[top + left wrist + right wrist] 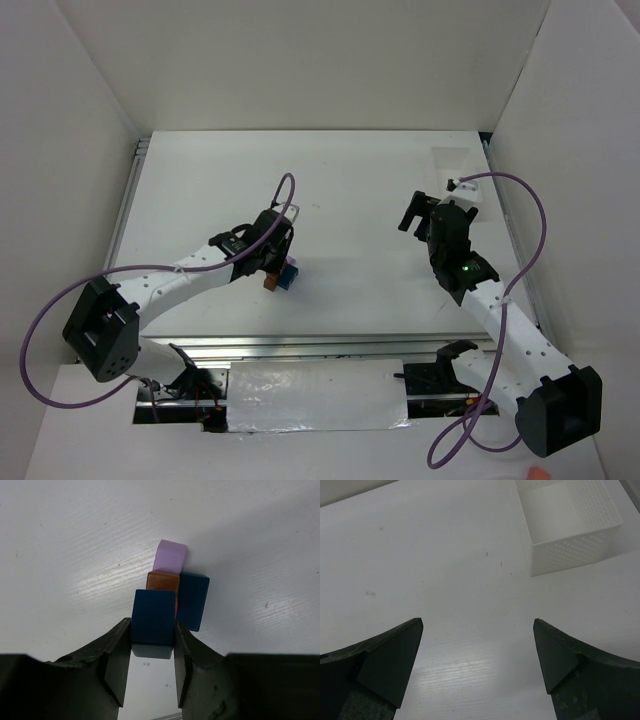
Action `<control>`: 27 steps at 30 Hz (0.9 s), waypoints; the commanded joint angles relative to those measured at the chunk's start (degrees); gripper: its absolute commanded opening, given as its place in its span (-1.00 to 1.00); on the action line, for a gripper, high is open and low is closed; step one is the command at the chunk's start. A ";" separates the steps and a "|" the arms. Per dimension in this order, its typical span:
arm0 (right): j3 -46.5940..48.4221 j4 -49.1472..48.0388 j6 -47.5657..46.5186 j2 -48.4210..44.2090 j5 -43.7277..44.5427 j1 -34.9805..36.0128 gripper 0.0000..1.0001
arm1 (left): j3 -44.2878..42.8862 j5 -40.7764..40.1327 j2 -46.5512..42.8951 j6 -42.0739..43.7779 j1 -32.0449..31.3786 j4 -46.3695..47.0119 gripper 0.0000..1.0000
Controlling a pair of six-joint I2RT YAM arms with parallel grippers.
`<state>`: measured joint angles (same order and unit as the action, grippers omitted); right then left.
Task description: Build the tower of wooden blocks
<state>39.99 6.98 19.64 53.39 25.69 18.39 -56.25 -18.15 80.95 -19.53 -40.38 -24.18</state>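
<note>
Spreading through every view is a white bench (pixel 350 190), boxed in by plain white walls (pixel 300 60) at the back and both sides. On the left, the left arm (pixel 170 280) runs from its base at the near edge inward toward the middle of the bench, wrist bent down. The left pincer (pixel 152 630) is partly closed, its dark fingers (pixel 117 655) pressed on either side of a dark blue block (pixel 153 615). That block sits at the near end of the wood block tower (pixel 163 581), a tight cluster just past the fingertips. A brown-orange block is directly behind it, a pale purple one lies beyond, a second dark blue one stands along the right, and a sliver of red shows between. Whether the gripped block rests on the others I cannot tell. Further right, the right arm (pixel 500 310) angles from its base toward the far right of the bench. The right pincer (pixel 477 625) is spread wide, with nothing between its fingers, well apart from the tower. A pale perforated plastic tray (pixel 570 555) stands beyond it, to the right.
</note>
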 commanded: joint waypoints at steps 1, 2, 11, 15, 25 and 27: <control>0.53 -0.48 -0.57 -0.21 0.59 0.33 0.99 | -1.50 -0.30 0.35 1.25 -0.31 1.77 -0.88; 0.53 -0.39 -0.57 -0.21 0.59 0.42 0.99 | -1.50 -0.39 0.44 1.33 -0.31 1.69 -0.86; 0.53 -0.21 -0.74 -0.47 0.15 0.33 0.99 | -0.79 1.19 -0.61 2.48 -0.31 2.65 -0.83; 0.62 -0.22 -0.92 -0.39 -0.03 0.33 0.99 | -0.18 1.72 -1.76 3.27 -0.31 3.18 -0.78; 0.62 -0.04 -0.92 -0.65 -0.55 0.15 0.99 | -0.27 0.13 -0.79 4.15 -0.31 2.12 -0.73; 0.62 0.05 -0.92 -0.65 -0.64 0.15 0.99 | -0.18 0.49 -0.96 4.50 -0.31 2.12 -0.72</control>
<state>40.01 7.16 19.42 53.39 24.75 18.39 -56.25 -16.93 81.01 -16.36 -40.40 -22.70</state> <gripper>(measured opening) 0.996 0.472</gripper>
